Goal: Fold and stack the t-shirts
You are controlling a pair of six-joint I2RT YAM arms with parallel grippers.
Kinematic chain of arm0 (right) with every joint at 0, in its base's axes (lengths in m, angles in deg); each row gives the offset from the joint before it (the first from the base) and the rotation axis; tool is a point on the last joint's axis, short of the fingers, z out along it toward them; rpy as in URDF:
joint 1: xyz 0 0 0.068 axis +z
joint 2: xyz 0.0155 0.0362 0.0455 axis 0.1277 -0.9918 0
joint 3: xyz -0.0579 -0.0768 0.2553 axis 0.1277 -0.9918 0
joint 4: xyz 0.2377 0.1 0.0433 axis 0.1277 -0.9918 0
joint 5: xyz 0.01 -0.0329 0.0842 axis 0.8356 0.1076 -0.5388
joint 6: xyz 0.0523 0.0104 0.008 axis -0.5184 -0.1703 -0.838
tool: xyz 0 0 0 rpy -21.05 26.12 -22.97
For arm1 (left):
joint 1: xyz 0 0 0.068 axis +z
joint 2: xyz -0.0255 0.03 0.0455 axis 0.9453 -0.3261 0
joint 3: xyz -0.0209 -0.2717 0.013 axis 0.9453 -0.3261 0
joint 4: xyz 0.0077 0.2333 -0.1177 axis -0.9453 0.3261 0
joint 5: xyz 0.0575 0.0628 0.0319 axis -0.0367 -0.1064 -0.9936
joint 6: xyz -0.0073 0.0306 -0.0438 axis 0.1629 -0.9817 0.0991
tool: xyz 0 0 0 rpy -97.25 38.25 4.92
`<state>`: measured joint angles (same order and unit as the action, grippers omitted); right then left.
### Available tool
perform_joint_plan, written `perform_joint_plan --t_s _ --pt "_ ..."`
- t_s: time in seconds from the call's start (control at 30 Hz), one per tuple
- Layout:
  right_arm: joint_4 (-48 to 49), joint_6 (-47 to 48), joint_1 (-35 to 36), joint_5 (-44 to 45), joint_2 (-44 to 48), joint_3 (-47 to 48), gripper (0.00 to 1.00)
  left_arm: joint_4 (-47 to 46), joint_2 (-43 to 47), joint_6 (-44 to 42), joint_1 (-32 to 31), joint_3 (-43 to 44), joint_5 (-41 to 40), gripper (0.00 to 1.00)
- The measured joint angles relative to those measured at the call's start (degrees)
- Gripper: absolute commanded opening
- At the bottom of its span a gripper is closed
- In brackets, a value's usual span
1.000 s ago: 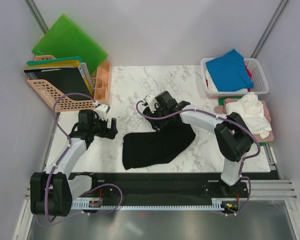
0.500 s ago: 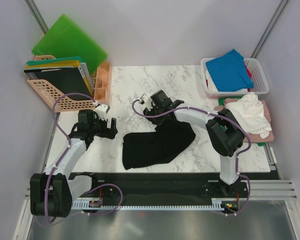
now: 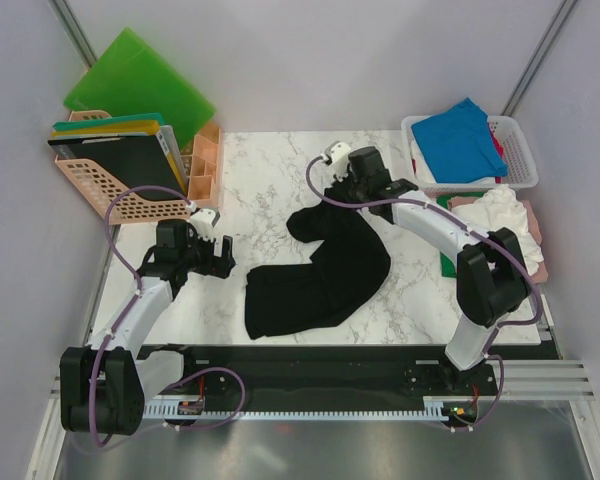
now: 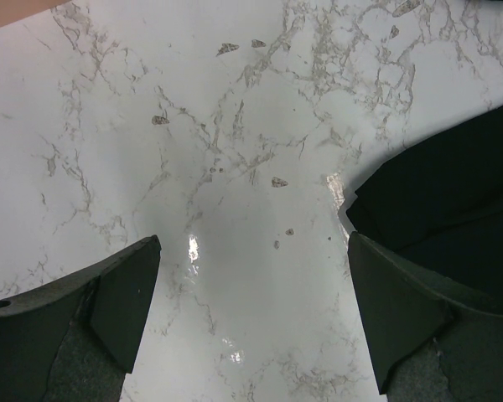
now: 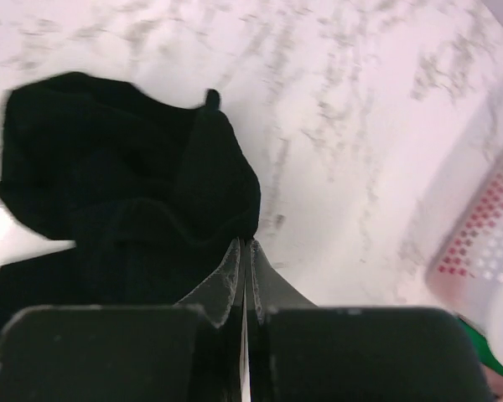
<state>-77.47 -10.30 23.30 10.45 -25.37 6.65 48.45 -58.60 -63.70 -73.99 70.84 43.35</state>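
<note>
The black t-shirt (image 3: pixel 320 275) lies crumpled on the marble table (image 3: pixel 270 170), one part drawn up toward the back. My right gripper (image 3: pixel 342 192) is shut on a fold of the black t-shirt (image 5: pixel 126 193); its closed tips (image 5: pixel 247 243) pinch the cloth's edge above the table. My left gripper (image 3: pixel 223 257) hovers left of the shirt, open and empty (image 4: pixel 251 310), with a corner of the black t-shirt (image 4: pixel 453 193) just beyond its right finger. A blue t-shirt (image 3: pixel 462 135) tops the white basket (image 3: pixel 521 152). A white t-shirt (image 3: pixel 502 226) is heaped below it.
A peach wire rack (image 3: pixel 108 188) with folders and a green plastic board (image 3: pixel 138 78) stand at the back left. A small peach box (image 3: pixel 205 165) sits beside them. The basket's rim (image 5: pixel 478 243) lies close to the right of my right gripper. Pink cloth (image 3: pixel 538 270) lies under the white heap.
My right gripper has shut on the black t-shirt and carried its fold toward the back right, stretching the cloth. The left arm has stayed still.
</note>
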Motion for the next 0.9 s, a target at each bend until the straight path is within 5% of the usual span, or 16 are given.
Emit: perform_joint_plan --t_s 0.33,0.67,0.9 --pt "4.0 1.4 -11.0 11.9 6.5 -7.4 0.00 0.0 0.1 0.0 0.0 0.0 0.0 1.00" --pt "20.4 3.5 -10.8 36.3 10.7 -16.9 0.00 0.1 -0.2 0.0 0.0 0.0 0.0 1.00" --pt "24.7 4.0 -11.1 41.4 10.7 -18.8 0.00 0.0 -0.1 0.0 0.0 0.0 0.0 1.00"
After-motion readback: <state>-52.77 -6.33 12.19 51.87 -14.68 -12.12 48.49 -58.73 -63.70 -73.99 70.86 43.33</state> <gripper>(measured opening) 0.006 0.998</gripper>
